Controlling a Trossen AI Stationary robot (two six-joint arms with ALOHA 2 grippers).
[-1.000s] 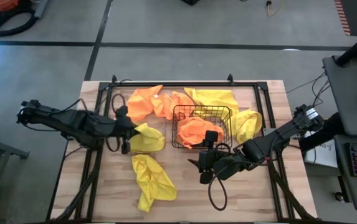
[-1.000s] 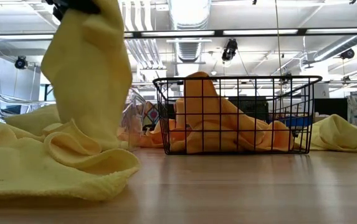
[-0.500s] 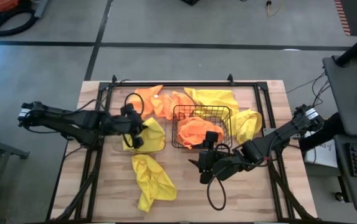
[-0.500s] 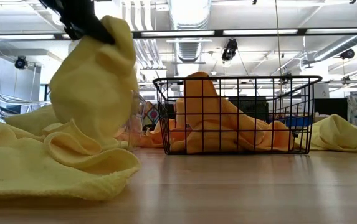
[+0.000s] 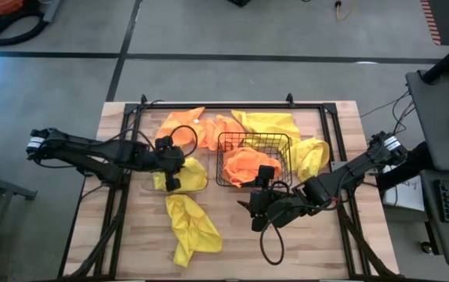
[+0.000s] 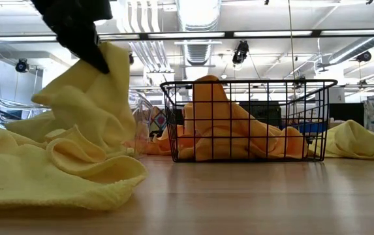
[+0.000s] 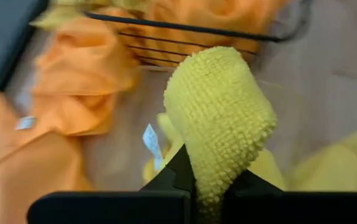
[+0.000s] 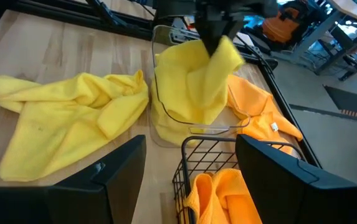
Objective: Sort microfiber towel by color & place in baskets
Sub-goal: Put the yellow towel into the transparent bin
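My left gripper point(image 5: 172, 171) is shut on a yellow microfiber towel point(image 8: 194, 81) above the clear plastic basket point(image 8: 166, 121), into which the towel hangs. The black wire basket point(image 5: 253, 159) beside it holds orange towels point(image 5: 244, 164). Another yellow towel point(image 5: 190, 227) lies crumpled on the table near the front. More orange towels point(image 5: 186, 129) and yellow towels point(image 5: 273, 124) lie along the far side. My right gripper point(image 5: 251, 210) hovers open, in front of the wire basket, with nothing between its fingers. My left gripper pinches a bunched fold of the yellow towel point(image 7: 218, 155) between its two fingers. It comes slanting down from the table's left. The towel hangs below the fingers, and its lower part point(image 6: 89, 124) is bunched inside the clear basket.
A yellow towel point(image 5: 310, 157) lies right of the wire basket. A black metal frame point(image 5: 208, 106) runs along the table's far edge and down both sides. Bare wood shows at the front right point(image 5: 310, 251).
My left gripper has sunk and moved toward the wire basket, tipping further down, still shut on the yellow towel. The towel, which hung long and loose, now bunches up with its lower part in the clear basket.
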